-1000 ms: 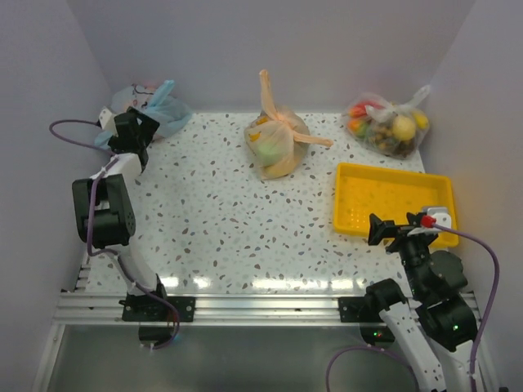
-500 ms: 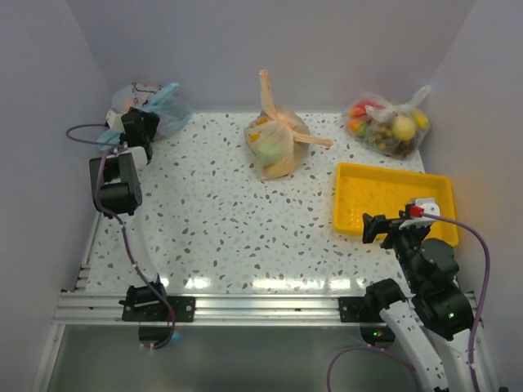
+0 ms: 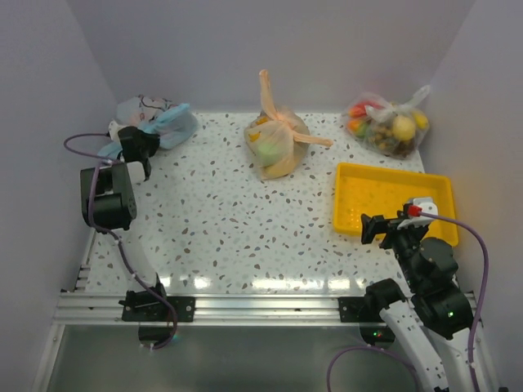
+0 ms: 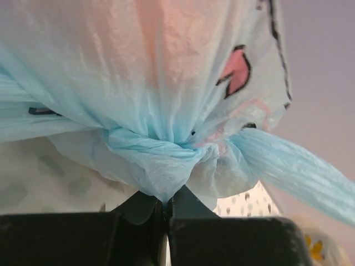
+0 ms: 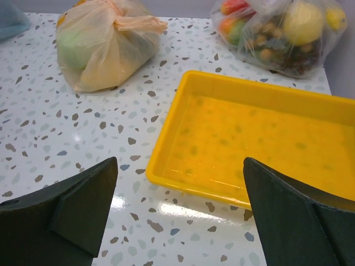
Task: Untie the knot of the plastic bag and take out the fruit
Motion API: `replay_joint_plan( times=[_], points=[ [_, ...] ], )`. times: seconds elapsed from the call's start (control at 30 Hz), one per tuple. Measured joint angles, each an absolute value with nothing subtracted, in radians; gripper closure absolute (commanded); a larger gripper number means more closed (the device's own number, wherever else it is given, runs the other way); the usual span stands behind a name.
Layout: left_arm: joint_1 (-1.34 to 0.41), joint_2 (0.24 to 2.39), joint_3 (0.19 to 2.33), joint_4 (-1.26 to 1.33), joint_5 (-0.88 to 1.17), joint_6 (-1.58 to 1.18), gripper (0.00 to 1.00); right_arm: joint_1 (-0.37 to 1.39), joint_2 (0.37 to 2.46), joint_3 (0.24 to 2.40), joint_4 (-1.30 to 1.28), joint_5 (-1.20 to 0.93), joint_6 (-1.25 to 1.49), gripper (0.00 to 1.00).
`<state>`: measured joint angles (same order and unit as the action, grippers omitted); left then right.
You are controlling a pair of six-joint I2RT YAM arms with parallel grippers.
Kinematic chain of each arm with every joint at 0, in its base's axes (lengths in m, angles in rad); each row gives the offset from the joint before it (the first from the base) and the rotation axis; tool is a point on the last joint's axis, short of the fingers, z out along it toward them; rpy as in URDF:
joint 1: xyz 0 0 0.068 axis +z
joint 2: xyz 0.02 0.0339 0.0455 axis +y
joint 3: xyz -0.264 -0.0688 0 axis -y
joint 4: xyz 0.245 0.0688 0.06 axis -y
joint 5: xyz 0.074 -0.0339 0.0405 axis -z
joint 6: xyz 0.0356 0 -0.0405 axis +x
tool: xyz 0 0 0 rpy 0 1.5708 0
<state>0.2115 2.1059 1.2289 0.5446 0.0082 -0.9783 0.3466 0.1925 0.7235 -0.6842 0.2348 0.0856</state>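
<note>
At the far left: left gripper (image 4: 166,204) clamped onto the knot (image 4: 158,158), still tied; plastic bag (image 3: 154,111) unopened, 0 fruit out; right gripper (image 5: 180,199) spread wide, empty

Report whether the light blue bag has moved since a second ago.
Yes. The plastic bag has shifted slightly right, toward the orange bag, pulled by the left gripper shut on its knot.

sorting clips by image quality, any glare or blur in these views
Top external: sharp, a glare band on the table, near side. Left wrist: knot fairly clear, corner behind the plastic bag blurred. Right wrist: crisp, glare beside the yellow tray.
</note>
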Motion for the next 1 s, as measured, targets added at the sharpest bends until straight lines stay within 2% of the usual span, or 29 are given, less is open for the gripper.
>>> replay_joint_plan(
  times=[0.17,0.33,0.57,0.7,0.77,0.83,0.87,0.97,1.0],
  points=[
    [0.174,1.853,1.059,0.501,0.058,-0.899,1.00,0.347,0.204,0.723,-0.684,0.219,0.085,0.01],
    [0.062,1.594,0.937,0.384,0.112,-0.843,1.00,0.347,0.289,0.743,-0.692,0.206,0.094,0.01],
    [-0.208,1.249,0.683,0.211,0.126,-0.855,1.00,0.347,0.525,0.934,-0.733,0.095,0.130,0.01],
    [-0.392,1.048,0.543,0.133,0.070,-0.928,1.00,0.347,0.629,1.003,-0.733,-0.028,0.152,0.01],
    [-0.503,0.965,0.468,0.132,0.023,-0.987,0.94,0.347,0.694,1.024,-0.741,-0.084,0.169,0.01],
    [-0.625,0.920,0.410,0.132,-0.015,-1.039,0.81,0.347,0.785,1.046,-0.744,-0.146,0.184,0.01],
    [-0.684,0.922,0.399,0.132,-0.034,-1.058,0.71,0.348,0.828,1.049,-0.743,-0.177,0.191,0.01],
    [-0.835,0.965,0.404,0.130,-0.073,-1.085,0.52,0.376,0.943,1.047,-0.744,-0.220,0.212,0.01],
    [-0.877,0.980,0.413,0.123,-0.083,-1.084,0.42,0.401,0.968,1.043,-0.744,-0.217,0.219,0.01]
  ],
)
